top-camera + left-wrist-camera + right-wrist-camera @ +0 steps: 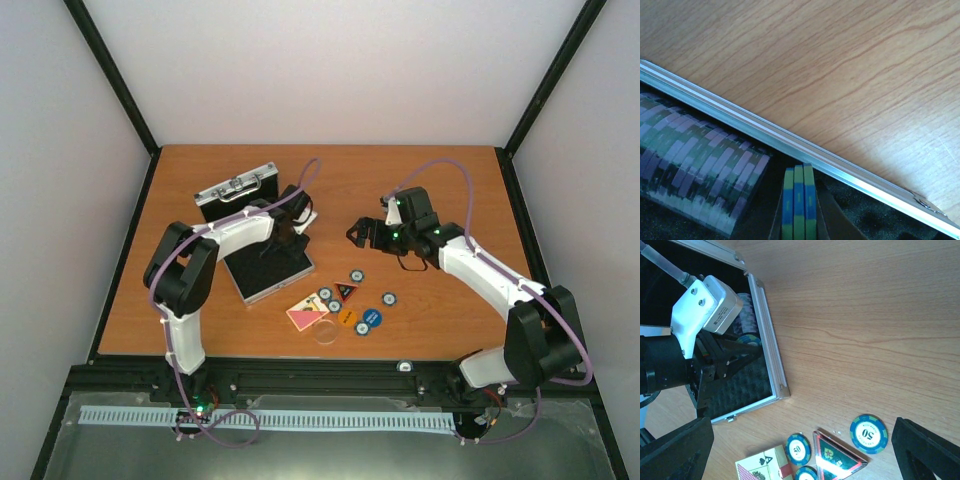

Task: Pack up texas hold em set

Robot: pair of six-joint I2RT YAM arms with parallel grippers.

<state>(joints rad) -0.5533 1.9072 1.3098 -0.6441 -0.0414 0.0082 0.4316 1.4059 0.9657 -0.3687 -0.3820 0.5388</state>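
The silver case (262, 283) lies open at the left, its lid (237, 188) raised behind it. My left gripper (291, 236) reaches into the case. In the left wrist view it (799, 200) is shut on three blue-green chips (799, 210) held edge-on over the black foam, beside a row of purple-white chips (695, 170). My right gripper (362, 233) hangs open above the table. In its wrist view it (802, 425) is over loose chips (868, 433), the red-black triangle (837, 458) and the pink card deck (762, 467).
On the wood in front of the case lie more loose chips (355, 275), an orange disc (348, 318), a blue disc (372, 318) and a clear disc (326, 333). The case's aluminium rim (790, 140) runs just beside the held chips. Black frame posts edge the table.
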